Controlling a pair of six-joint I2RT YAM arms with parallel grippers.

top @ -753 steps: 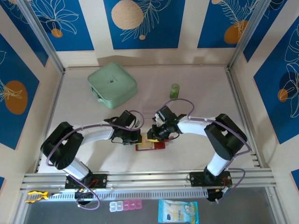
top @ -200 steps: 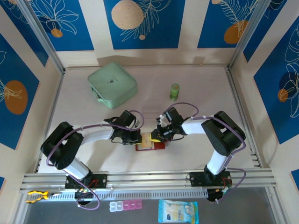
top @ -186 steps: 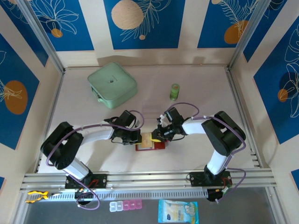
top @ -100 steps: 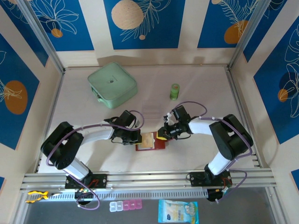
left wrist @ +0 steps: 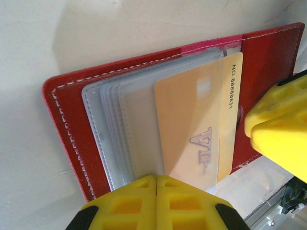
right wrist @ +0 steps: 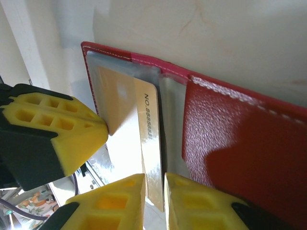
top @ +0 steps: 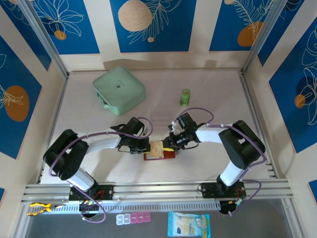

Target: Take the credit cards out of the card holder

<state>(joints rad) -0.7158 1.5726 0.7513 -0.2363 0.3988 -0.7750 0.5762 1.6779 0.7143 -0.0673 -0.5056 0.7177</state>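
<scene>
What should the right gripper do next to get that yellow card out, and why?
Probably close the right gripper on the yellow card. The card's edge sits in the narrow gap between its slightly parted fingers, so nothing seems to pinch it yet. The left gripper, shut, rests on the card holder at its clear sleeves, which should keep it from sliding when the card is pulled.

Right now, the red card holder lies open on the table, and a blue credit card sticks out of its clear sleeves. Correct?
No: the credit card sticking out of the clear sleeves is yellow-orange, not blue, as the left wrist view shows.
</scene>
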